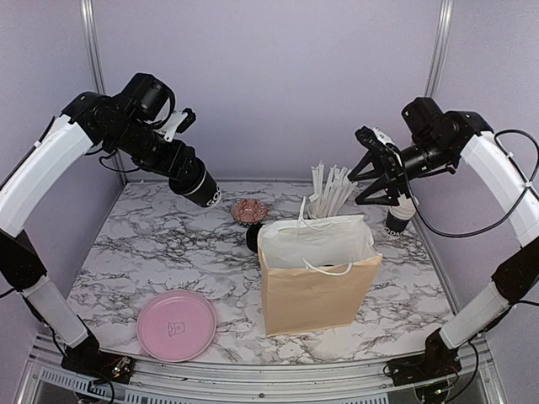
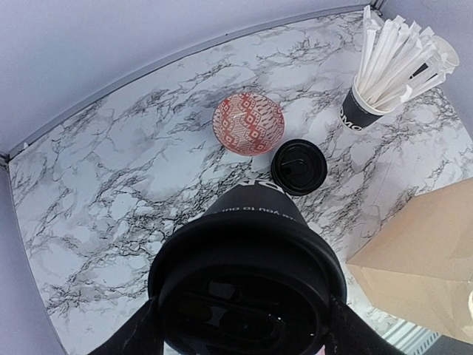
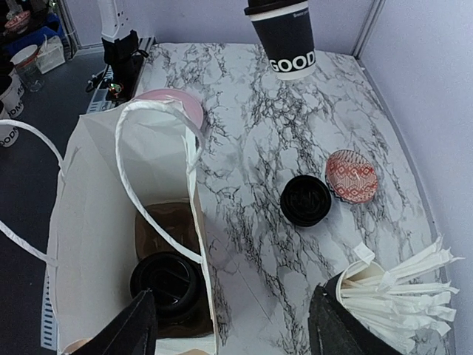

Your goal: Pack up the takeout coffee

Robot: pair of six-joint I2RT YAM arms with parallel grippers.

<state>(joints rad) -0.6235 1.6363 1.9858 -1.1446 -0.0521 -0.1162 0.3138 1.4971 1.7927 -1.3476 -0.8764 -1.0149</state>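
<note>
My left gripper (image 1: 190, 178) (image 2: 247, 329) is shut on a lidded black takeout coffee cup (image 1: 202, 188) (image 2: 247, 274), held tilted in the air above the table's back left; the right wrist view shows it at the top (image 3: 284, 37). Black cup (image 1: 254, 238) (image 2: 298, 166) (image 3: 305, 200) lids lie on the marble just behind the paper bag (image 1: 316, 282) (image 3: 89, 222). A second lidded cup (image 3: 167, 285) sits inside the bag in a brown carrier (image 3: 164, 225). My right gripper (image 1: 364, 187) (image 3: 236, 336) hangs open and empty over the bag's right rim.
A red patterned bowl (image 1: 250, 210) (image 2: 248, 123) (image 3: 352, 176) sits beside the black lids. A black cup of white straws (image 1: 324, 198) (image 2: 362, 111) (image 3: 392, 296) stands behind the bag. A pink plate (image 1: 177, 326) lies front left. Another dark cup (image 1: 400, 220) stands under my right wrist.
</note>
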